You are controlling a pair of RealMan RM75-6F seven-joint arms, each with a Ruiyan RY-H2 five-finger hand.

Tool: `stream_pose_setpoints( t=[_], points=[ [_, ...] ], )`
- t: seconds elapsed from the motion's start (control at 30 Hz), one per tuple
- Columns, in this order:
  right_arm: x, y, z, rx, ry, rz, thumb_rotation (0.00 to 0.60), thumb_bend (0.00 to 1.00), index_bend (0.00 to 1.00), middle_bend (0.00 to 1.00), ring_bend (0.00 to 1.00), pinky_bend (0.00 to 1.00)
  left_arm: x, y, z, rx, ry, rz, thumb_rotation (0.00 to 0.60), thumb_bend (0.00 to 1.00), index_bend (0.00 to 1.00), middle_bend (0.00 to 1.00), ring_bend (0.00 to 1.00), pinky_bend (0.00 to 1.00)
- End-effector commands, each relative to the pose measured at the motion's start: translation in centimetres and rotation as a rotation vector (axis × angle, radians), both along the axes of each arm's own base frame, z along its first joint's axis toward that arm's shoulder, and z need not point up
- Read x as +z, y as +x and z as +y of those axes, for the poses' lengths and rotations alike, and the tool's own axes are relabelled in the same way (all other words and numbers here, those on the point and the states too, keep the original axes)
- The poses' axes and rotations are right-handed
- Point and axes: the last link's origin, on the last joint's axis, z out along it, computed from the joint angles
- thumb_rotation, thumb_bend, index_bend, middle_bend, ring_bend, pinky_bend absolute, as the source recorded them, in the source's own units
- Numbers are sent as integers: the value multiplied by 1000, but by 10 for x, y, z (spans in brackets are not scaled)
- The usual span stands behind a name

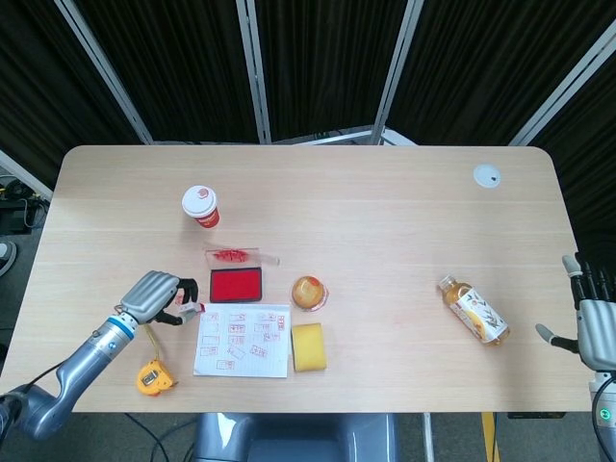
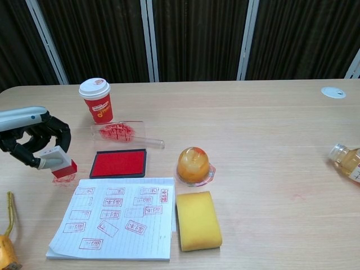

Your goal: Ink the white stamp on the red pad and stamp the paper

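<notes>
My left hand [image 1: 157, 295] [image 2: 32, 138] holds the white stamp [image 2: 55, 160] [image 1: 189, 309], whose red face hovers just above a red smudge on the table, left of the red ink pad [image 1: 236, 285] [image 2: 119, 163]. The paper [image 1: 243, 340] [image 2: 114, 217], covered with several red stamp marks, lies in front of the pad and to the right of the hand. The pad's clear lid [image 2: 120, 133] lies behind the pad. My right hand [image 1: 595, 322] hangs open off the table's right edge, far from everything.
A red-and-white cup [image 1: 200, 206] [image 2: 97, 100] stands behind the pad. An orange jelly cup [image 2: 193, 165] and a yellow sponge [image 2: 197, 220] sit right of the paper. A tape measure [image 1: 154, 377] lies near the front left; a tea bottle [image 1: 474, 309] lies at the right.
</notes>
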Motion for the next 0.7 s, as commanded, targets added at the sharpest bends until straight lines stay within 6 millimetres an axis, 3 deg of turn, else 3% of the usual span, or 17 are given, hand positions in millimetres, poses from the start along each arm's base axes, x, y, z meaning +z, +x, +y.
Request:
stream_pose_setpoints(
  t=[0.03,0.7],
  points=[
    [0,0,0,-1,1,1,600,0,0,0,0,0,-8,-16,9,73,4,-1,600,377,620,587,746,786],
    [-3,-2,-1,-9,7,13,600,0,0,0,0,0,-24,-47,22,145,6,63,600,373,588,566,734,782]
  ],
)
